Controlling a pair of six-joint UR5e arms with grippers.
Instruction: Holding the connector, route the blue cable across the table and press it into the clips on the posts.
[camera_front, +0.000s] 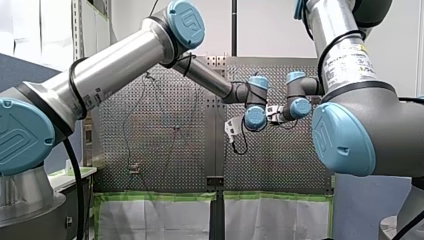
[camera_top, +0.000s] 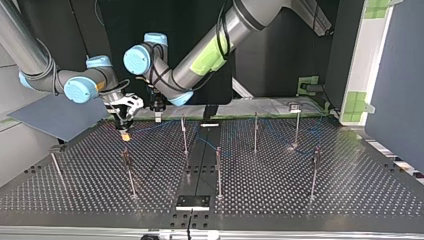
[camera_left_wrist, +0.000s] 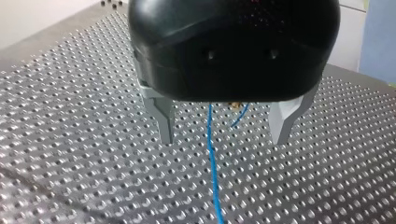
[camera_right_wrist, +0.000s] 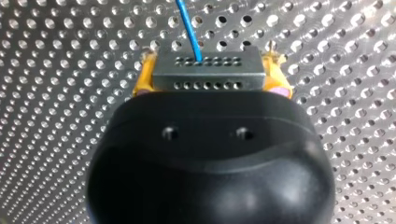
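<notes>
Clamped on a small grey metal connector block (camera_right_wrist: 208, 77) with two rows of pin holes: my right gripper (camera_right_wrist: 210, 60), yellow pads (camera_right_wrist: 144, 79) seated on the block's two short ends. Sits at about ten o'clock on the perforated metal table (camera_top: 350, 190) in the top view, low over the surface. Spread wide and holding nothing: the metal fingers (camera_left_wrist: 161, 119) of my left gripper (camera_left_wrist: 223, 128), close alongside, straddling the thin blue cable (camera_left_wrist: 212, 158) without touching it.

Probably light and rigid, that connector, with flat ends well suited to a pad grip; no reason to shift hold. Likely limp and a little springy, the cable: apt to sag, trail and snag on the slim metal posts (camera_top: 185, 135). Best pinched a little way behind the connector, and gently, for fear of straining the wire-to-block joint.

Long axis of the connector lying crosswise, pad to pad. Cable leaving the middle of the far face, pointing straight ahead of the right gripper, then in the top view running faintly from ten o'clock toward two o'clock among the posts. Clips on the posts too small to make out.
</notes>
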